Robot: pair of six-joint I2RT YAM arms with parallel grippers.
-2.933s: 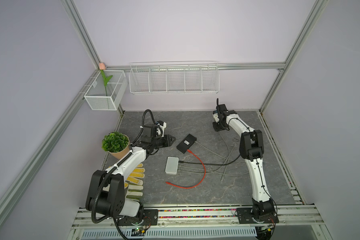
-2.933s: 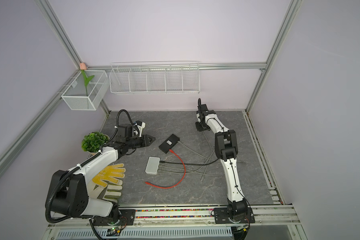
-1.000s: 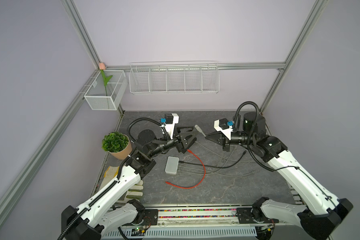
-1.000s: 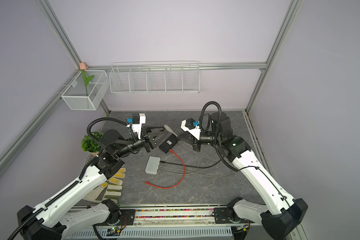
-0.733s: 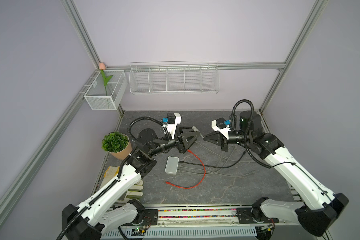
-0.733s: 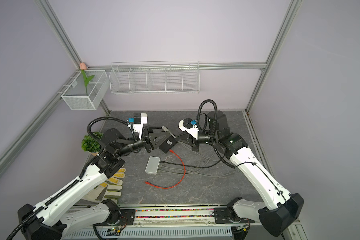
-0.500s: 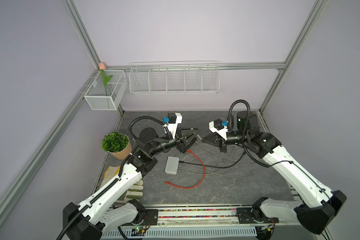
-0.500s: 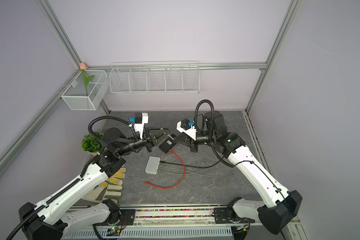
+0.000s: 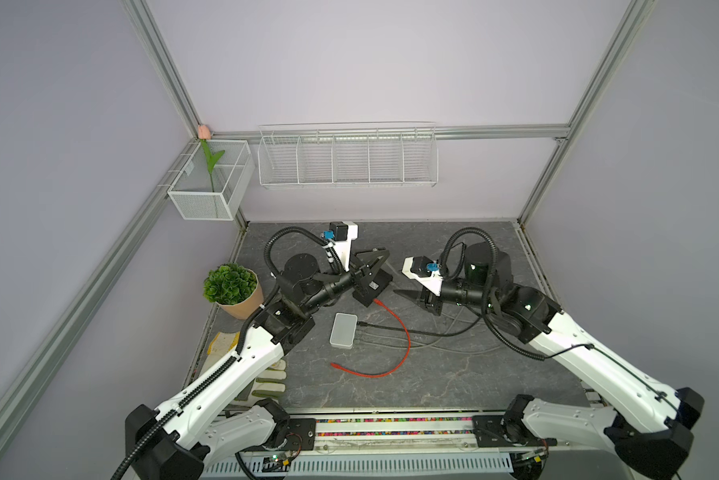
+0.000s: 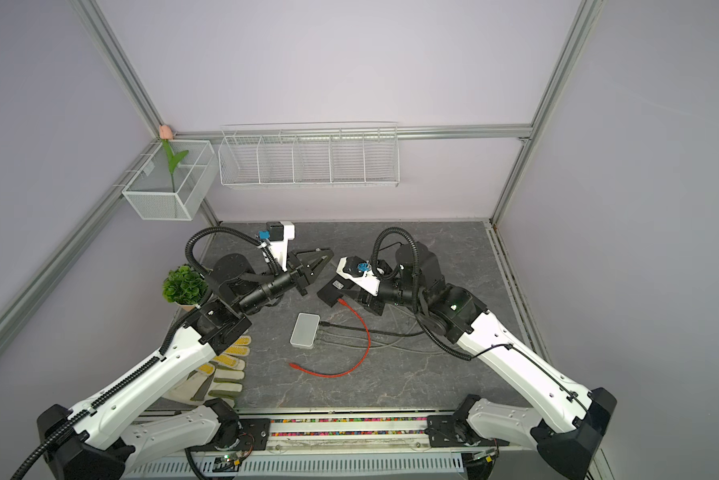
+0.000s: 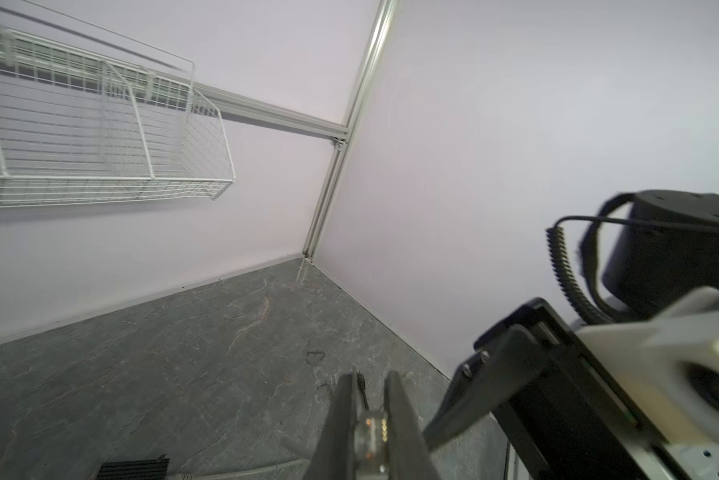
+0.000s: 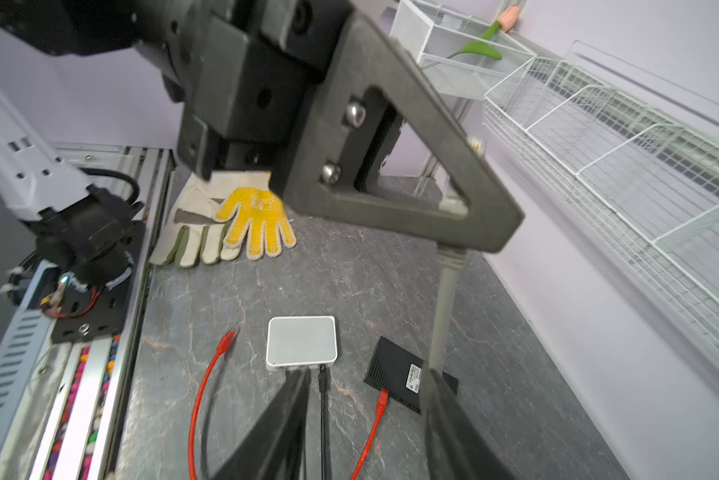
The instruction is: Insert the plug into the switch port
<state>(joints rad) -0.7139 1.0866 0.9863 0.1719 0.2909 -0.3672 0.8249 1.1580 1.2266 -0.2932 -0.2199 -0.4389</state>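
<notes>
Left gripper [image 10: 328, 254] fingers were clamped narrow on the clear plug [image 11: 370, 432] of the grey cable [image 12: 443, 307]. The plug was up in the air over the far middle of the table [image 12: 349, 282]. The cable hung down from it toward the right gripper [image 12: 366, 376]. Right fingers stood wide apart with nothing between them, one finger just beside the hanging cable. Black switch [image 12: 391, 365] lay flat on the table roughly under the plug, red cable [image 12: 200, 395] already in one port. White box [image 12: 301, 340] lay nearer, with its own leads plugged in. Target was probably the black one, not certain. Work gloves [image 12: 254, 216] sat near left.

Risks:
- The plug was pinched only at the fingertips, so a tug from the trailing cable could twist it or pull it free.
- The right finger beside the cable could snag it when backing off.
- The switch was loose with nothing pinning it, so a push would likely slide it instead of seating the plug.
- The clip side versus the port was unreadable; the wrong way up would jam.
- The red plug next door could crowd the fingers.
</notes>
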